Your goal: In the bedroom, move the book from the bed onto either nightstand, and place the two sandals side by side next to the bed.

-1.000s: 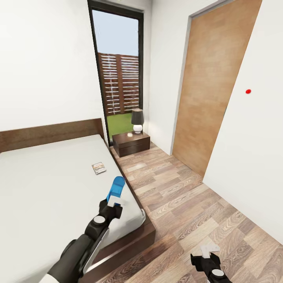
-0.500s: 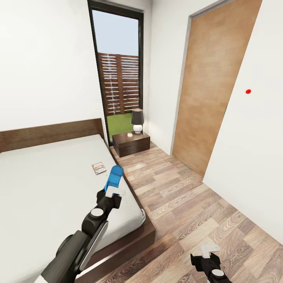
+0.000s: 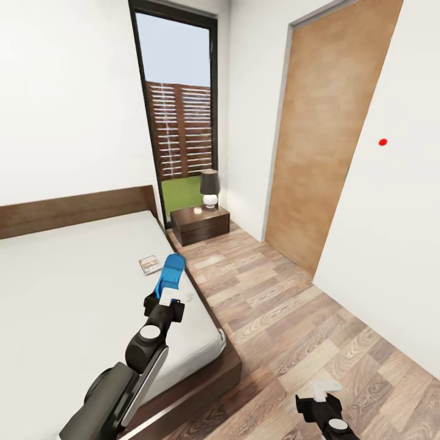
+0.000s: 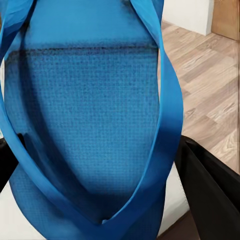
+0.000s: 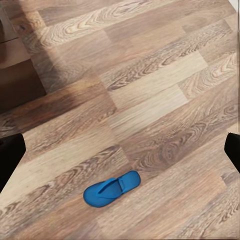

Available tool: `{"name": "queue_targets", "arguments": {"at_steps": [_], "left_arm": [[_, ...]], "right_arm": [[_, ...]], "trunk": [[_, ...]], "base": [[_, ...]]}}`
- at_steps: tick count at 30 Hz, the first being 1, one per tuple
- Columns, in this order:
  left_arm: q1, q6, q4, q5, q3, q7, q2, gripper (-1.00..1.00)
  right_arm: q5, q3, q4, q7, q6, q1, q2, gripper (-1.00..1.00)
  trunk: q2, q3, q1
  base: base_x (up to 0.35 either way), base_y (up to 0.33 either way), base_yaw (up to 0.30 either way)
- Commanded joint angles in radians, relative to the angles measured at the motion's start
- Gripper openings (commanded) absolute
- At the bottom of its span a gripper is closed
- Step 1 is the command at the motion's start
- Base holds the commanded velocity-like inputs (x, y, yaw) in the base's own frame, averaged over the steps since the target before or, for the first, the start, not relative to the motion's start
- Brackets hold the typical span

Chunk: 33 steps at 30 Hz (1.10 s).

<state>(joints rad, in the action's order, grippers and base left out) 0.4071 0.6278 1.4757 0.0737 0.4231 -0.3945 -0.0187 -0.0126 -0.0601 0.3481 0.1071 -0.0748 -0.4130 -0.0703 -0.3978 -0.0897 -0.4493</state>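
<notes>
Left arm extended forward and up, elbow low, wrist pitched upward. Left tool (image 3: 173, 299) clamped on a blue sandal (image 3: 168, 275), which stands up out of the fingers. Right arm low, just the wrist end in head view. Right tool (image 3: 322, 391) pointing forward and down, fingers spread, nothing between them.

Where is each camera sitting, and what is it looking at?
Head view: up on the robot's head, looking down over the bed, book and nightstand; both arms show, left tool holding a sandal, right tool low.
Left wrist view: by the left tool, close on that held blue sandal; dark fingers at the edges.
Right wrist view: by the right tool, looking down at another sandal on the wood floor.
Shared: head and left wrist both see the held sandal.
</notes>
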Motion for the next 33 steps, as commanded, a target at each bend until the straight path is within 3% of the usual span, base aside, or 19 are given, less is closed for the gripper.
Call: {"name": "queue_targets", "arguments": {"at_steps": [1,33], "left_arm": [[0.001,0.004,0.001,0.008,0.003,-0.010,-0.001,-1.00],[0.001,0.004,0.002,0.006,0.003,-0.012,-0.001,-1.00]], "right_arm": [[-0.001,-0.006,-0.001,0.006,-0.002,-0.001,-0.001,1.00],[0.000,-0.006,-0.001,0.006,-0.002,-0.001,-0.004,1.00]], "trunk": [[-0.002,-0.002,-0.001],[-0.002,-0.002,-0.001]], "base": [[0.038,0.026,-0.246],[0.004,0.041,-0.286]]}}
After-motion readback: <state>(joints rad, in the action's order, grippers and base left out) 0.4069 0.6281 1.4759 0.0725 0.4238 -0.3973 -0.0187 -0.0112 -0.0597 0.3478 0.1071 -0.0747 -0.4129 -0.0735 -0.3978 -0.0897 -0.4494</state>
